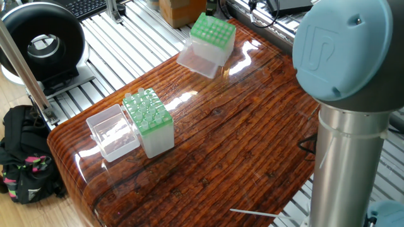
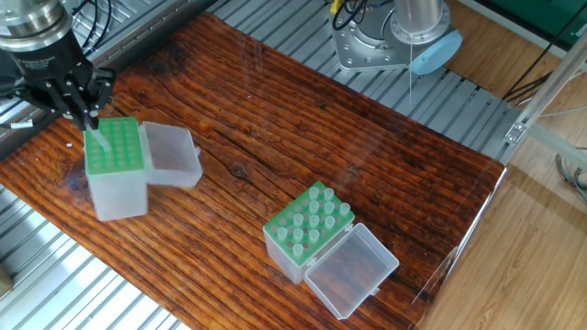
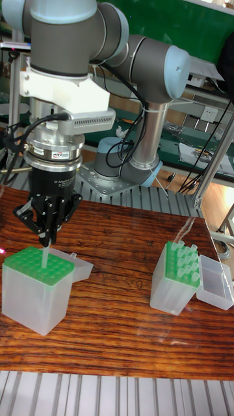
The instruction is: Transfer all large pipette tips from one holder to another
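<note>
Gripper (image 3: 44,242) closed on one large pipette tip (image 3: 44,257) held point-down at a hole near the middle of the empty green holder (image 2: 116,147), presumably for insertion; remaining tips (image 2: 312,223) well apart in source holder (image 2: 280,246).

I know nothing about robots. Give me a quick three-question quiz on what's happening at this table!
1. True or false: the fingers grip a pipette tip over the holder beneath them.
2. The holders' grids are: A red, B green, C blue.
3. Fill in: the clear lid of the tip-filled holder lies ___ (open/shut).
Key: 1 true; 2 B; 3 open.
</note>
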`<state>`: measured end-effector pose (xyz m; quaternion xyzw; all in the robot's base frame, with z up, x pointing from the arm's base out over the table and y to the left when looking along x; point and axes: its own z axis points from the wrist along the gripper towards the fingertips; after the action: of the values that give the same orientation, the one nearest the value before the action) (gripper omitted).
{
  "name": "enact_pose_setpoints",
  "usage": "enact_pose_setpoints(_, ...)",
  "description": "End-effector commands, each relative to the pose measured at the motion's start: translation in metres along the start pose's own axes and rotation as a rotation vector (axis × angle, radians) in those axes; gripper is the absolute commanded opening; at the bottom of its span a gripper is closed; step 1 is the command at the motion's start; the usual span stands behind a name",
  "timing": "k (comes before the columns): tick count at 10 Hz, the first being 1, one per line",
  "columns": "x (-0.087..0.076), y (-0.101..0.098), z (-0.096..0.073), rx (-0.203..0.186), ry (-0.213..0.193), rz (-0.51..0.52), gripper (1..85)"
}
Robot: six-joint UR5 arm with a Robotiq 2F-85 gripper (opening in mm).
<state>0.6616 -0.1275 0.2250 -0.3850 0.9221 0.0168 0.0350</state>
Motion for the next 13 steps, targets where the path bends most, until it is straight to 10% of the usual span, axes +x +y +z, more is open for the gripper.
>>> enact_pose_setpoints(1,-0.008,0.002,-0.005,-0.003,-0.014,0.005,2.7)
enact_pose_setpoints(7,-0.030,-0.009,-0.013,0.055,-0.017,0.001,1.0)
enact_pose_setpoints(13,-0.063,-0.035,-0.019,0.157,-0.147,-0.019,1.0)
